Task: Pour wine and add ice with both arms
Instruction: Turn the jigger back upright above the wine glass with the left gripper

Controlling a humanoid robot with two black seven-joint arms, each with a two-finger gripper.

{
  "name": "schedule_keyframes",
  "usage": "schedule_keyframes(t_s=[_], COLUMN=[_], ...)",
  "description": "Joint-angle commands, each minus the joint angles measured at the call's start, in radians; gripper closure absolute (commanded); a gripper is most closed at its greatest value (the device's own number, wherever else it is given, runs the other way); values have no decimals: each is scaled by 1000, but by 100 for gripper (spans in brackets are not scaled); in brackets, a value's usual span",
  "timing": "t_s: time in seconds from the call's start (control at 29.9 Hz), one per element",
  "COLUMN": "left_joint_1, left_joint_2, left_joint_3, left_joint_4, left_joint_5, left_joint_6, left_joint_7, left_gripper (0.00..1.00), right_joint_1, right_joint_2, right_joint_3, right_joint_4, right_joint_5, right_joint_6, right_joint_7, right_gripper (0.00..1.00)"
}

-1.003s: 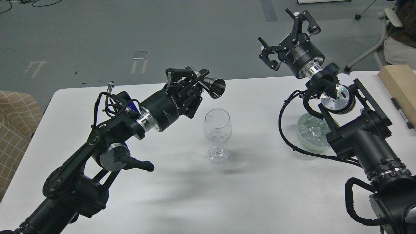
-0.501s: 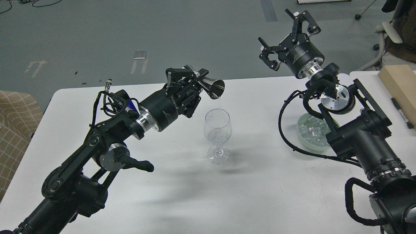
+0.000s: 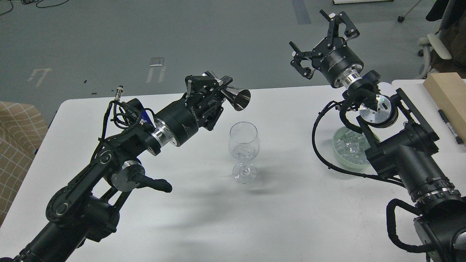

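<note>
A clear stemmed wine glass [image 3: 244,151] stands upright mid-table with a little clear liquid in its bowl. My left gripper [image 3: 214,91] is shut on a silver metal jigger [image 3: 236,97], tipped on its side with its mouth facing right, up and left of the glass rim. No stream falls from it. The ice [image 3: 349,147] lies as clear cubes in a pale green bowl [image 3: 340,158] to the right, partly hidden by my right arm. My right gripper [image 3: 322,45] is raised beyond the table's far edge, open and holding nothing.
The white table [image 3: 276,211] carries a light wooden block [image 3: 446,92] and a black pen [image 3: 450,126] at its right edge. A tan checked cushion [image 3: 16,145] sits off the left side. An office chair [image 3: 433,40] stands at the back right.
The thin stream from the jigger into the glass has stopped. My left gripper has moved the jigger slightly left. The right arm has not moved.
</note>
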Motion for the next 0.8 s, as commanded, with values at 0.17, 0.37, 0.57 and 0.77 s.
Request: schedule_keyframes(t_s=[0.17,0.37,0.57,0.77], left_joint_1=[0,0,0,0], left_joint_2=[7,13,15,13], left_joint_3=[-4,-4,-4,-4], left_joint_4=[-22,-42,-49,-50], left_joint_5=[36,48,66,94], left_joint_6=[0,0,0,0], left_joint_7=[0,0,0,2], left_gripper=[100,100,100,100], right_joint_1=[0,1,1,1], right_joint_2=[0,0,0,0], right_joint_3=[0,0,0,0], right_joint_4=[0,0,0,0], right_joint_5=[0,0,0,0], right_joint_6=[-1,0,-1,0], right_joint_7=[0,0,0,0], right_gripper=[0,0,0,0])
